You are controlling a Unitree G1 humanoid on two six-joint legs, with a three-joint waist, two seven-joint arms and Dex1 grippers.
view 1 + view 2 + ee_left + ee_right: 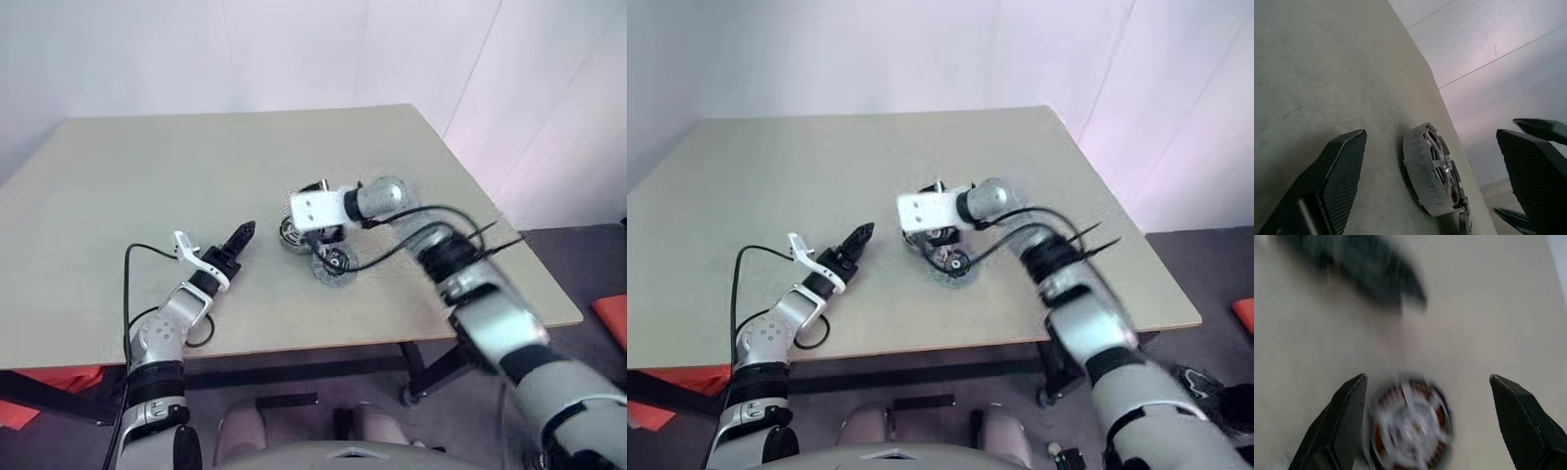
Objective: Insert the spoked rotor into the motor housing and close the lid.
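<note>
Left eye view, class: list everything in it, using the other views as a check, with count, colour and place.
table: one, beige, fills the middle of the scene.
motor housing: one, dark with coppery windings and silver centre, on the table between the right gripper's fingers.
lid: one, pale rim with dark centre, flat on the table beside the housing, on the robot's side.
orange things: two, on the floor at the left and the right.
left gripper: black, open, pointing at the housing.
right gripper: black, open, over the housing.

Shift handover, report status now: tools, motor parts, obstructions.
Left tool open, beside motor housing. Right tool open above it. Lid flat on table, not fitted. Nothing in the way.
</note>
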